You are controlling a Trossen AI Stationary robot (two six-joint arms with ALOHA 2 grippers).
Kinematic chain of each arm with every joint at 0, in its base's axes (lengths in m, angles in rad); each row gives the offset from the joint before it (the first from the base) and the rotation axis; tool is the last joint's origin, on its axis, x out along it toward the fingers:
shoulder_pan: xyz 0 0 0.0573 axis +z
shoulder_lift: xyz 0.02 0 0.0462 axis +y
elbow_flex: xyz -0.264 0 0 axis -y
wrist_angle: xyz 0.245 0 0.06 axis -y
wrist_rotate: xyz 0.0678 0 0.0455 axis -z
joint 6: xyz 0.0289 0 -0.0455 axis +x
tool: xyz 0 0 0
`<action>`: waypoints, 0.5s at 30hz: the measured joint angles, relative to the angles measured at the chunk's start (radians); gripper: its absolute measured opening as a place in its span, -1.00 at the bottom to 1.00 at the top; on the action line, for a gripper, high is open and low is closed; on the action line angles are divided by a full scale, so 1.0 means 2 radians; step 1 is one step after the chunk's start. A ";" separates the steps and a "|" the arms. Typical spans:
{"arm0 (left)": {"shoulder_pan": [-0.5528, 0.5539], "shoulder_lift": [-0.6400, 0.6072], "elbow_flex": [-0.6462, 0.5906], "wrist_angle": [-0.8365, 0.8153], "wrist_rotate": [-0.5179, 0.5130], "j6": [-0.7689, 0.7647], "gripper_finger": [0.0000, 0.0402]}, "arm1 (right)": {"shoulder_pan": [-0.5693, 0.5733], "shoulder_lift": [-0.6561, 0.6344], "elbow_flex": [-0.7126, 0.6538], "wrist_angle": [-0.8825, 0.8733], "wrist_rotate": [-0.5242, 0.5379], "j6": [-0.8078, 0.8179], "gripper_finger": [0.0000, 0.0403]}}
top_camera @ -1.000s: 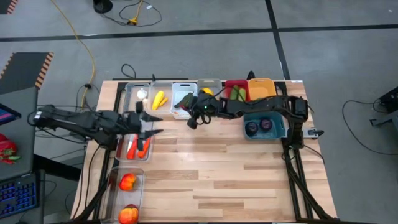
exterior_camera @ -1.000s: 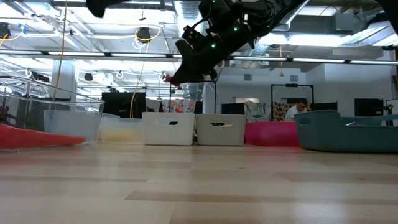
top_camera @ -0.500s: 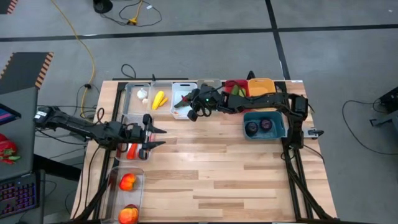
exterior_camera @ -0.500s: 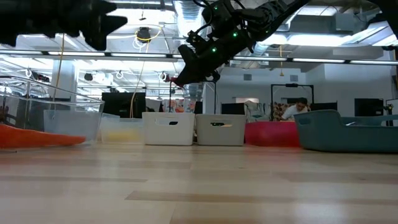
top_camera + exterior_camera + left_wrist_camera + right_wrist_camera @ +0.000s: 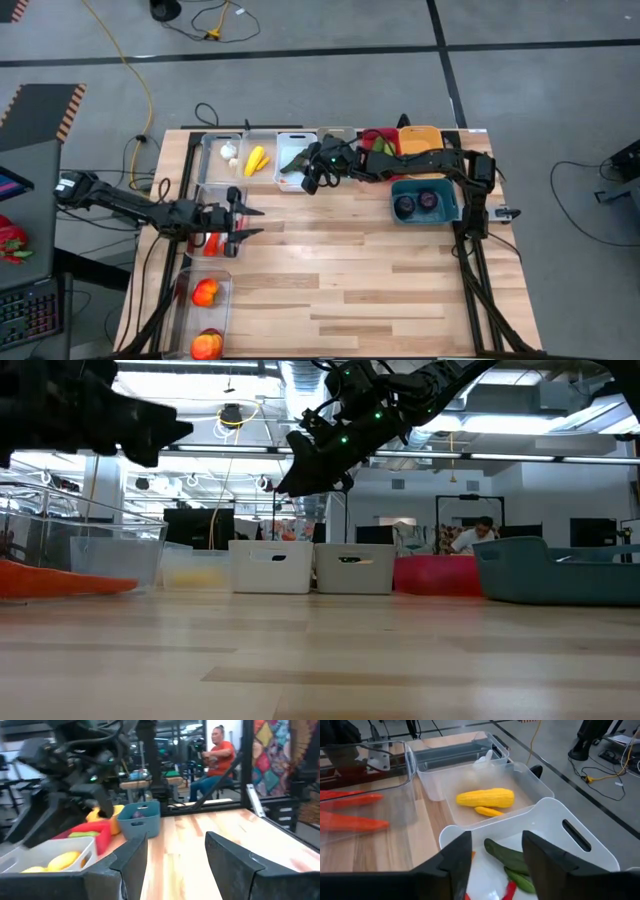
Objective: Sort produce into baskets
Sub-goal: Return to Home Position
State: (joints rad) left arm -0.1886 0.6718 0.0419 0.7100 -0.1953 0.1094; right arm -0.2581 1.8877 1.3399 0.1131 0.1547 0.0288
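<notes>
Over the white bin: right gripper fingers apart, empty. Red chili lies inside, beside the green ones. Left gripper hangs by the carrots, fingers spread, empty. Homing, my call: lift each wrist clear of the bin rims first, then fold back, arms well apart. No readable writing or brand anywhere.

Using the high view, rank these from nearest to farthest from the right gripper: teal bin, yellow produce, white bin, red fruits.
1. white bin, under the right gripper
2. yellow produce, in the neighbouring clear bin
3. teal bin, on the table's right side
4. red fruits, picture's lower left
</notes>
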 joint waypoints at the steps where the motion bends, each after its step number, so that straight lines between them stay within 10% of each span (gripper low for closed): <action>1: 0.000 -0.004 -0.008 0.007 -0.008 -0.001 -0.07 | 0.000 0.000 0.000 0.000 0.000 0.000 0.01; 15: 0.000 -0.131 -0.016 -0.135 -0.058 0.002 -0.07 | 0.005 -0.041 0.061 -0.131 0.000 -0.004 0.09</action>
State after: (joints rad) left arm -0.1883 0.4099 0.0101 0.4392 -0.3116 0.1129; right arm -0.2484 1.8048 1.4613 -0.1489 0.1547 0.0200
